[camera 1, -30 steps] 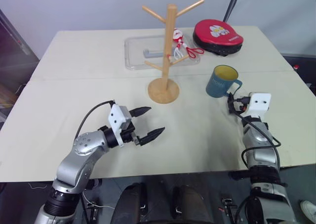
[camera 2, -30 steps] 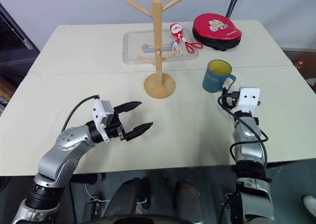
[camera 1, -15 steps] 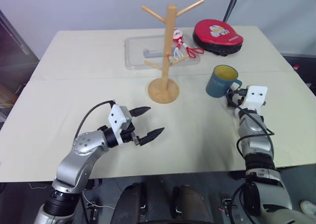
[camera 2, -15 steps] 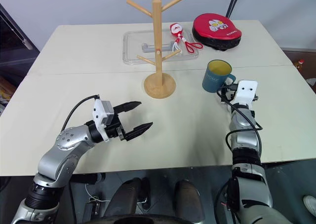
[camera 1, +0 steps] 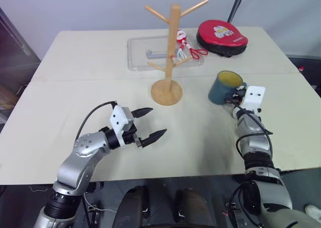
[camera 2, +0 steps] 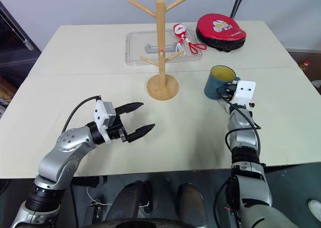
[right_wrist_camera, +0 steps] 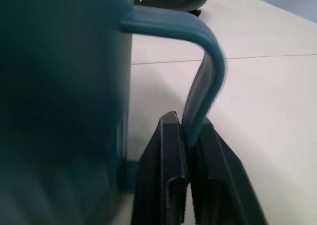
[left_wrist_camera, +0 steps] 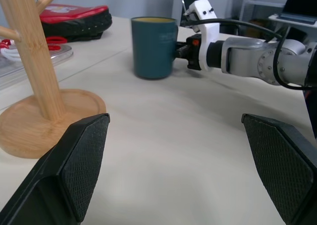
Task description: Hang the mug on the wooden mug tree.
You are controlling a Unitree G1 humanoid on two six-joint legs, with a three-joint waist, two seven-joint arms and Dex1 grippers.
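Right pincer (right_wrist_camera: 188, 136) is clamped down tight on the loop handle of the dark teal-blue ceramic mug with the yellow inside (camera 1: 223, 88), both black fingers pinching the handle's lower stretch with the mug body just beside them. The mug stands upright on the pale bench (camera 1: 100, 87), on the robot's right side, its handle turned toward that arm. Here is the relation that matters: the tall light-wood mug tree on its round base (camera 1: 170, 52) stands to the mug's left and a little further back, well apart from it, post upright, slim pegs angling upward and outward. One low peg and one high peg reach toward the mug's side. So by my reading the carry has to go leftward and up, with the handle loop brought over a peg tip from above. The left pincer (camera 1: 148, 123) hangs wide open and empty over the near bench, pointing toward the tree's base; it is about as close to the tree as the mug is, but the right arm already owns the mug. Behind the tree sit a clear plastic tray (camera 1: 138, 54) and a red-and-black round case (camera 1: 220, 37), out of the line of travel.
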